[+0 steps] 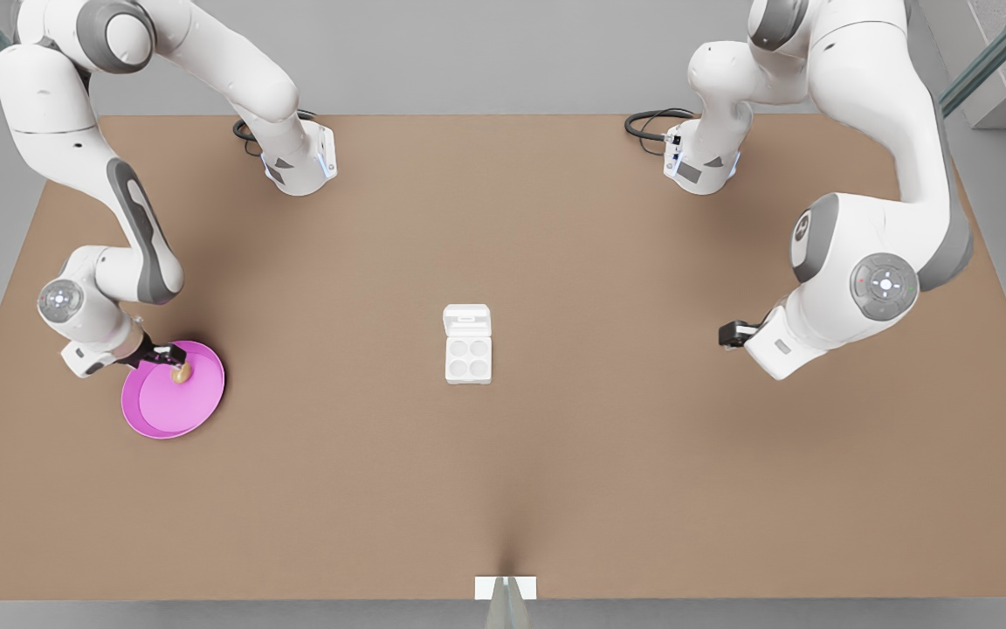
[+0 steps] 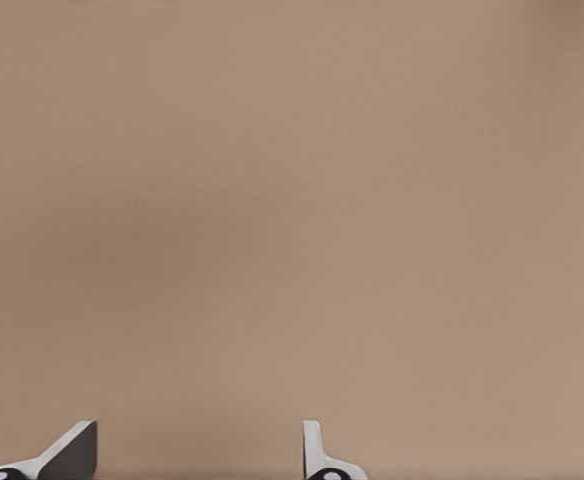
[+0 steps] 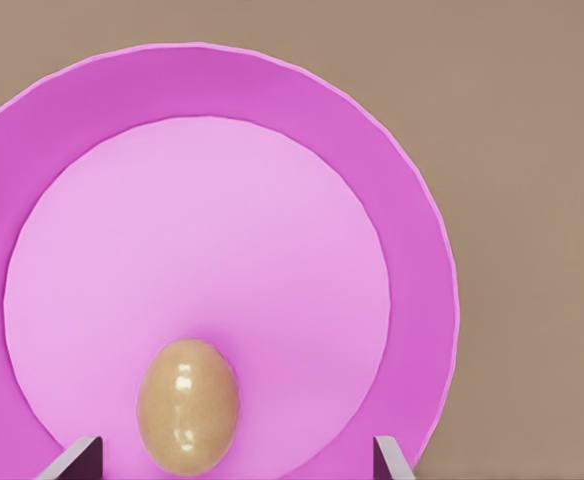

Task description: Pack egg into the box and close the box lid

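Front view: brown table with two Franka arms mounted at the far edge.

Right end effector is at the left of the front view, over the upper rim area of the pink plate. That the arm there is the right one follows from its wrist view, which looks straight down on the plate and the egg. Its two fingertips stand spread apart, one on each side of the egg, with a clear gap on both sides. State: released, nothing grasped.

Egg: tan-brown, lying on the plate's inner surface near the upper edge in the front view. In the right wrist view the egg sits on the light pink centre of the plate, between the fingertips and closer to one of them. It is not in the box.

Box: white carton at the middle of the table, well apart from the plate. All four round cups are visible and unfilled. Box lid is swung open, lying on the side of the tray towards the arm bases.

Left end effector is at the right of the front view, hanging above bare table, well apart from the box; this arm waits. In the left wrist view its end effector shows fingertips set apart over plain table. State: released, holding nothing.
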